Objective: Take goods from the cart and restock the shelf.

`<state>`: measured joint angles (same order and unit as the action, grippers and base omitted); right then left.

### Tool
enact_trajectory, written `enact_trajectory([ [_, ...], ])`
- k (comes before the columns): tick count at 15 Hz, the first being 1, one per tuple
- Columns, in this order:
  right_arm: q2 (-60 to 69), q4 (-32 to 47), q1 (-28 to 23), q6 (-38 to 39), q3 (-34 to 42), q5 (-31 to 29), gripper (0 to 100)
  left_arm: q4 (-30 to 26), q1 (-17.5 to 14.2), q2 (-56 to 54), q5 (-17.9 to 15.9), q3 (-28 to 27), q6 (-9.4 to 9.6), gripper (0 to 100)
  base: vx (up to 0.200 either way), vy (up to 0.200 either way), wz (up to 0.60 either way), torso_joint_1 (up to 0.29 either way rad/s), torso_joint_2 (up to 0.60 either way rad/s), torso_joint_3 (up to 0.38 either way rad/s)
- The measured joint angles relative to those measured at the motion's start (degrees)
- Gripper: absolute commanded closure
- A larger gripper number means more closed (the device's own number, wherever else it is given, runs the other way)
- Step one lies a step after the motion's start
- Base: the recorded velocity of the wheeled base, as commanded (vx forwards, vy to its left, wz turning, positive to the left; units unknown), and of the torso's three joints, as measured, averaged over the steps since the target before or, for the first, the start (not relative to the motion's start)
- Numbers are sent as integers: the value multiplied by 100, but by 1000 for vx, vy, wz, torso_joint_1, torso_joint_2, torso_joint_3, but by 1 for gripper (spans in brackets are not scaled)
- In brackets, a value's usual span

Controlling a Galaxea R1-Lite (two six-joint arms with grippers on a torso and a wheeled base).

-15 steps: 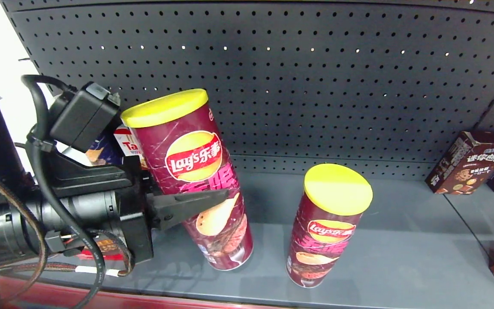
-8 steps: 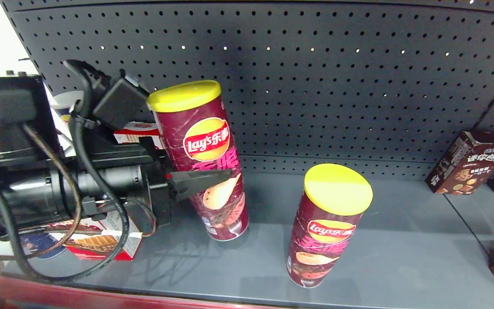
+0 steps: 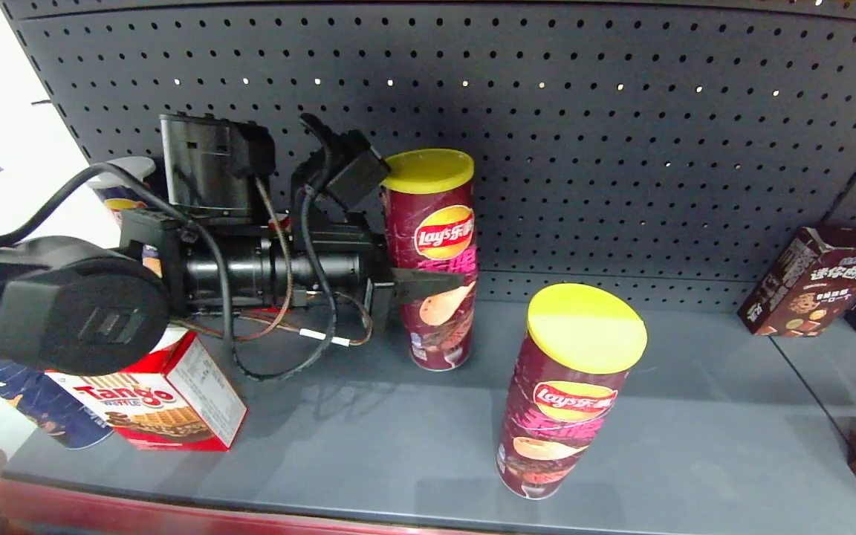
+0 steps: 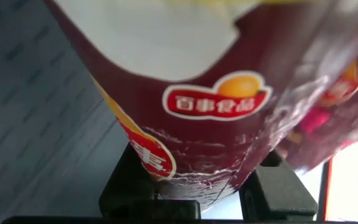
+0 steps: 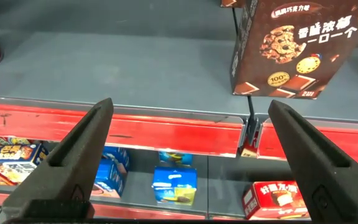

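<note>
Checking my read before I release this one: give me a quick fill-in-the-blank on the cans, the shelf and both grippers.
The left gripper is shut on a chip can with a ____ lid.
A second chip can stands free on the shelf, to the robot's ____ of the held one.
The right gripper is ____, holding nothing.
Missing words: yellow; right; open.
</note>
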<state>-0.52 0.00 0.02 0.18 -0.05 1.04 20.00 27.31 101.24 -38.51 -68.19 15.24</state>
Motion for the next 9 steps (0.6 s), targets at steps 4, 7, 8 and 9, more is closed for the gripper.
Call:
enact_trajectory([
  [4,0,0,0,0,0,0,0,7,9,733,-388,-873,20,100,0,0,0,0,0,0],
  [7,0,0,5,0,0,0,0,-9,-13,1143,-1018,-1242,282,100,0,0,0,0,0,0],
  [8,0,0,0,0,0,0,0,-30,-7,1287,-1133,-1369,433,100,0,0,0,0,0,0],
  [9,0,0,2,0,0,-2,0,-44,6,1410,-1158,-1482,485,100,0,0,0,0,0,0],
])
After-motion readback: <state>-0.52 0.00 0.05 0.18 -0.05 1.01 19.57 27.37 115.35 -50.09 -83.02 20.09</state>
